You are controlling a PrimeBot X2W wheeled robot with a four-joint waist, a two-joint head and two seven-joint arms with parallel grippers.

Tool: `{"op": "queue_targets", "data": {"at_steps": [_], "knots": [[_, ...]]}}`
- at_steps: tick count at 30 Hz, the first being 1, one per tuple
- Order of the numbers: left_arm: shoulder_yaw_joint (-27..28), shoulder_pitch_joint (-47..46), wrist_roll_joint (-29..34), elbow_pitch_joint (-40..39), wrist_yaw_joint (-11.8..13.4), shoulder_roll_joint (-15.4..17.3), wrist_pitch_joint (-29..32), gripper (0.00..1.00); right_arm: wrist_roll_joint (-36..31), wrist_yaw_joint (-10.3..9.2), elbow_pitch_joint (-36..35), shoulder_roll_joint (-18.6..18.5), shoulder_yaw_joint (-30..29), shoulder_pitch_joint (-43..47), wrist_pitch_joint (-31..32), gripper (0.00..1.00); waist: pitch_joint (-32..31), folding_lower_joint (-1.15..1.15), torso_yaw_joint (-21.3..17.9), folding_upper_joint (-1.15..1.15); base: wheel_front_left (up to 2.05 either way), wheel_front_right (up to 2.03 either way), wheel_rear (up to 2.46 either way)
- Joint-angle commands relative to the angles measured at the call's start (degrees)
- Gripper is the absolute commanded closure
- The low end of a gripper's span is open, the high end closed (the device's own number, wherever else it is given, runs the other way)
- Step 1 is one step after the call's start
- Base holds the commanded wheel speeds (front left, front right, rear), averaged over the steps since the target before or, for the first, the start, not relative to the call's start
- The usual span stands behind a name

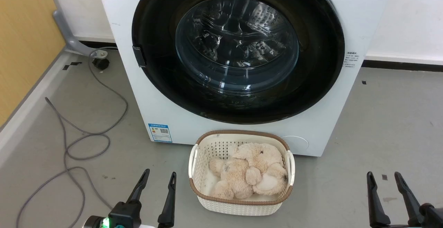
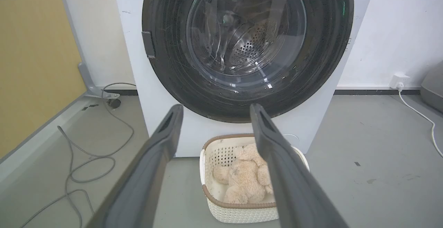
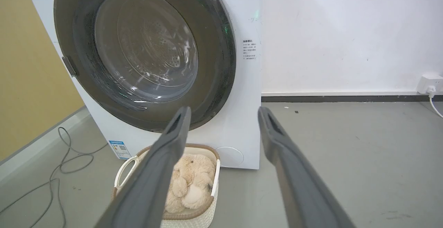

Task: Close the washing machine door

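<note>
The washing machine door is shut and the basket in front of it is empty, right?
Not quite. The washing machine door looks shut, but the basket is not empty: the head view shows beige plush toys lying in it.

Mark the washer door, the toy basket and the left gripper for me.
washing machine door (image 1: pixel 238 48), head view, centre of the glass window
basket (image 1: pixel 238 208), head view, its white front wall
left gripper (image 1: pixel 160 172), head view, midway between its fingertips
</note>
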Motion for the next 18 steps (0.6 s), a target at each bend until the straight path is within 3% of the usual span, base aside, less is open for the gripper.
{"op": "queue_targets", "data": {"at_steps": [1,12,13,18], "knots": [[0.0,0.6,0.3,0.0,0.0,0.1,-0.2,0.00,0.0,-0.04,-0.4,0.3,0.0,0.9,0.1,0.00,0.0,0.00,0.0,0.00,0.00,0.00,0.00],[-0.1,0.3,0.6,-0.3,0.5,0.1,-0.2,0.00,0.0,-0.04,0.0,0.5,0.4,0.6,0.0,0.00,0.1,0.00,0.2,0.00,0.00,0.00,0.00],[-0.2,0.0,0.4,-0.3,0.3,0.0,0.0,1.00,0.0,0.00,0.0,0.2,0.4,0.1,0.0,1.00,0.1,0.00,0.2,0.00,0.00,0.00,0.00],[-0.2,-0.1,0.5,-0.5,0.3,0.0,0.2,1.00,-0.1,0.00,0.0,0.2,0.4,0.0,0.1,1.00,0.1,0.00,0.2,0.00,0.00,0.00,0.00]]}}
